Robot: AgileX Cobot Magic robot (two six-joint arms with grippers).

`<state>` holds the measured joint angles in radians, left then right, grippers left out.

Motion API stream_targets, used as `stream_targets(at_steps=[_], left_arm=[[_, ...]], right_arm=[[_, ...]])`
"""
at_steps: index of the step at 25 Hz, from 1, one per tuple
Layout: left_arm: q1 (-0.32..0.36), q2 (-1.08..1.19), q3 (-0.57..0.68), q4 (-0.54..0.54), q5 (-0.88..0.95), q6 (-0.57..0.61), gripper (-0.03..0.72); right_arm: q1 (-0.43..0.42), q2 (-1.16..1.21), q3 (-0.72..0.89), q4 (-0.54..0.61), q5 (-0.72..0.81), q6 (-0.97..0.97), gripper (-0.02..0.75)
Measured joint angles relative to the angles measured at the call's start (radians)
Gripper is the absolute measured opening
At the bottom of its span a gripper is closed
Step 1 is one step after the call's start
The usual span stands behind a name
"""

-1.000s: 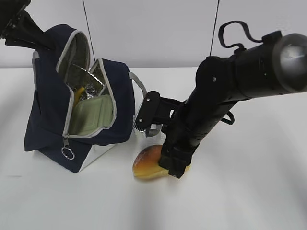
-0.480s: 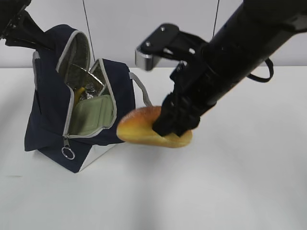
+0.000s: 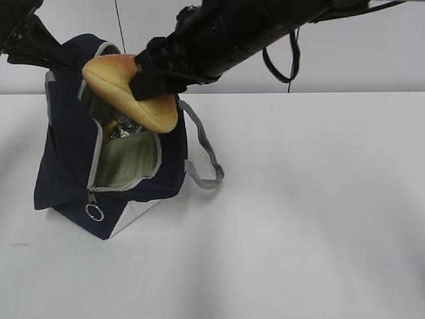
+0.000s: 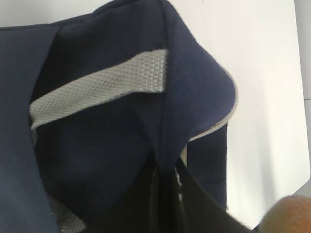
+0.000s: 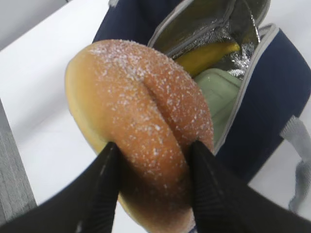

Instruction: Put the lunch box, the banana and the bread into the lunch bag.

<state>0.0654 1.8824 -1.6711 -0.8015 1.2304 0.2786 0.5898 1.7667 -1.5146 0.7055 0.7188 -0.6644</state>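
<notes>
The right gripper [image 5: 153,179] is closed on the bread [image 5: 141,131], with one black finger [image 5: 99,191] on each side of the roll. In the right wrist view the slit along the top of the bread and a white dusting like sugar are clear. In the exterior view the right arm [image 3: 232,30] reaches across from the right side, and the bread [image 3: 126,90] hangs in the air just above the open mouth of the lunch bag [image 3: 66,173], tilted with one end lower than the other. It does not touch the table [image 3: 319,219].

The lunch bag stands on the left part of the white table, with its zipper open and its flap raised. Inside it, against the silver lining, the sage-green lid of the lunch box [image 3: 129,163] shows, and behind it a piece of the yellow banana [image 3: 108,129]. The right wrist view shows the same: the banana [image 5: 206,56] lies farther in the bag and the lunch box [image 5: 221,97] is nearer to the opening. A grey handle [image 3: 202,156] of the bag hangs down at its right side.

The left gripper is at the far left top of the bag. In the left wrist view the dark fabric of the bag [image 4: 121,145] is pinched between its jaws, so it is closed on the bag's edge. A grey webbing strap [image 4: 97,90] crosses this view.
</notes>
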Motion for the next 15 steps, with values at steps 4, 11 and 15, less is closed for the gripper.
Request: stream_targets(at_steps=[4,11,15], left_arm=[[0.000,0.000,0.000,0.000,0.000,0.000,-0.016],[0.000,0.000,0.000,0.000,-0.002,0.000,-0.016],[0.002,0.000,0.000,0.000,-0.002,0.000,-0.016]], right_arm=[[0.002,0.131,-0.088,0.049,-0.049,0.002,0.349],[0.002,0.339,-0.266,0.061,-0.081,0.006,0.360],[0.002,0.415,-0.346,0.062,-0.083,0.006,0.426]])
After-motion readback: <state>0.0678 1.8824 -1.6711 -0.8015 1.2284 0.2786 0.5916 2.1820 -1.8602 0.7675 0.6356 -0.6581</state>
